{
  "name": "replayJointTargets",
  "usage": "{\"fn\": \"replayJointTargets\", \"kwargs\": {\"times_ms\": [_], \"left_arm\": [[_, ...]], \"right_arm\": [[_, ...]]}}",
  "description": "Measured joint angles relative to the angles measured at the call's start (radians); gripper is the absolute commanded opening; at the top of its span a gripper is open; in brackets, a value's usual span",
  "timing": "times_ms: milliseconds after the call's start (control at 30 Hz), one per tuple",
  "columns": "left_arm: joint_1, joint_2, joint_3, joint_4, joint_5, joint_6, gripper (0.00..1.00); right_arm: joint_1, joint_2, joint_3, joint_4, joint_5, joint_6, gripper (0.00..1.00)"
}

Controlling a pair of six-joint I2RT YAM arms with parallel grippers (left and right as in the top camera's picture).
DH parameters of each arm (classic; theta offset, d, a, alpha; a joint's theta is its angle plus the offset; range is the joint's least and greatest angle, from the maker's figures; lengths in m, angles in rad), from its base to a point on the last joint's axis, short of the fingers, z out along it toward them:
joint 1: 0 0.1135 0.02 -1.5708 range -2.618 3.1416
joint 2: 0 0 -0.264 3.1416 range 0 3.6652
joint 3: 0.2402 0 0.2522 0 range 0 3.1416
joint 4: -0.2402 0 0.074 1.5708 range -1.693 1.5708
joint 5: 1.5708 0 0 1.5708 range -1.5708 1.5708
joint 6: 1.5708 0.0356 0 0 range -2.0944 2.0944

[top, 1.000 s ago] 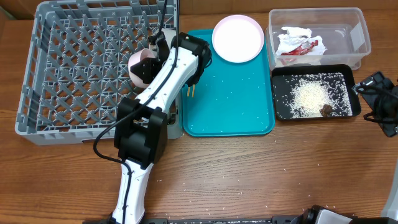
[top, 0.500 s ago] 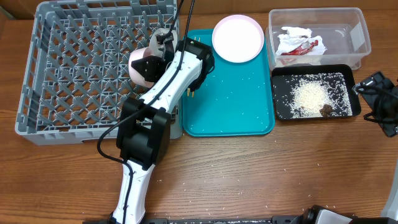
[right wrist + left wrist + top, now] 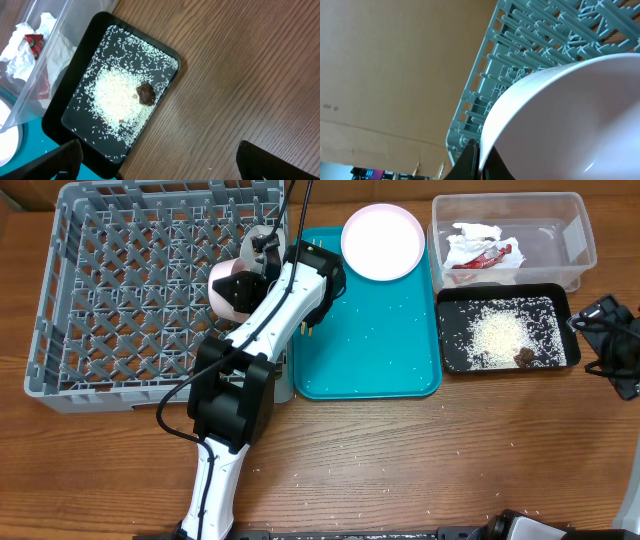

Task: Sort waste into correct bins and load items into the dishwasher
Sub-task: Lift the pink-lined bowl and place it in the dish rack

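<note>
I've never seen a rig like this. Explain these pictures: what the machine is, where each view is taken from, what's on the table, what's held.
Two robot arms work at a wooden table. One picture looks down from above; the other two come from a camera on each arm's wrist. The left tool grips a white bowl by its rim over the grey dish rack. The right tool hangs open and empty near the black tray, which holds rice and a brown scrap. Beside it, a clear tub holds a red wrapper and tissue. A pink plate rests at the teal tray's far edge.
</note>
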Motion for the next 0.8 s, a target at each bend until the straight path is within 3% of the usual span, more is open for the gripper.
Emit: {"fn": "replayJointTargets", "kwargs": {"times_ms": [267,300,467,600,800], "left_arm": [[0.0,0.0,-0.016,0.0,0.002,0.011,0.05],[0.0,0.0,-0.017,0.0,0.002,0.011,0.09],[0.002,0.0,-0.018,0.001,0.007,0.016,0.5],[0.002,0.0,-0.019,0.0,0.007,0.018,0.59],[0.002,0.0,-0.019,0.001,0.008,0.018,0.66]], "right_arm": [[0.0,0.0,0.0,0.001,0.0,0.0,1.0],[0.0,0.0,0.0,0.0,0.0,0.0,1.0],[0.0,0.0,0.0,0.0,0.0,0.0,1.0],[0.0,0.0,0.0,0.0,0.0,0.0,1.0],[0.0,0.0,0.0,0.0,0.0,0.0,1.0]]}}
